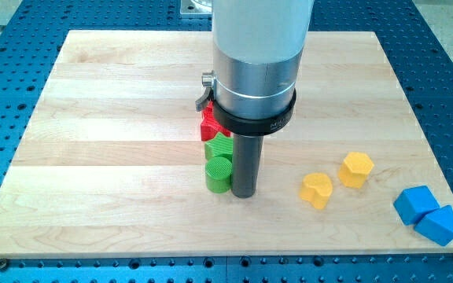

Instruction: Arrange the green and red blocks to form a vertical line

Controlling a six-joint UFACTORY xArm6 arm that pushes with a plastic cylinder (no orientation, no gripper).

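Note:
A red block point(209, 126) sits near the board's middle, partly hidden behind the arm's collar; its shape is not clear. Directly below it lies a green block point(219, 146) with a ribbed top, and below that a green cylinder point(219, 174). The three form a near-vertical column. My tip point(244, 194) rests on the board just to the right of the green cylinder, very close to or touching it. The rod stands upright alongside the two green blocks.
Two yellow blocks point(317, 189) point(356, 169) lie at the right of the tip. Two blue blocks point(415, 203) point(439, 226) sit near the wooden board's point(93, 157) bottom right corner. The arm's wide body hides the board's top middle.

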